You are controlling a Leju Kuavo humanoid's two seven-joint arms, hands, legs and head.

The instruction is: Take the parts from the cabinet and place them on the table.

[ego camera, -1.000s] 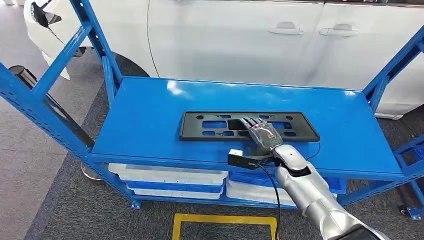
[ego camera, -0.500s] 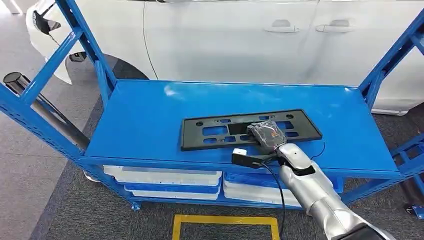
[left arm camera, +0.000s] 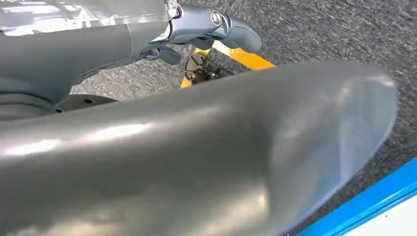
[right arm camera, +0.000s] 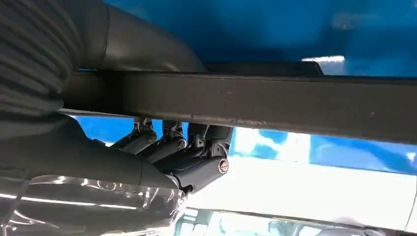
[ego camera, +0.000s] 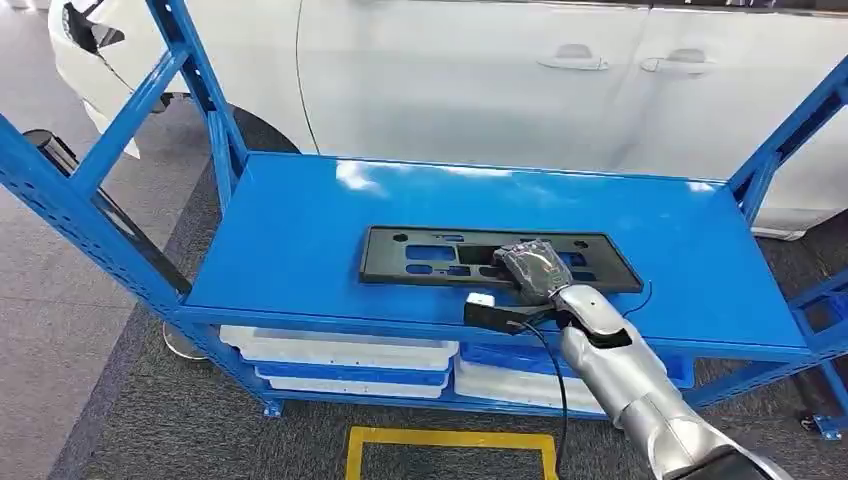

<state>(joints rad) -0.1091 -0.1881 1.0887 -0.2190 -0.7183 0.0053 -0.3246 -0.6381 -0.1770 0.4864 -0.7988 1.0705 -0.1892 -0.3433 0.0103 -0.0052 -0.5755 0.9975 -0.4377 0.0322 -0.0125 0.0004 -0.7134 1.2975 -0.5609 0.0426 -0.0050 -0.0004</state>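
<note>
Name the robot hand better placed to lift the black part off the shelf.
Right. The right robot hand already grips the black part on the blue shelf; the left arm hangs over the floor.

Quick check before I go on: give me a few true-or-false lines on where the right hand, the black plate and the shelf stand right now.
1. The right hand grips the black plate. True.
2. The black plate sits on the carpet. False: it is at the blue shelf, its near edge held between thumb and fingers.
3. White trays are stacked under the shelf. True.
4. A red car stands behind the rack. False: the car is white.
</note>
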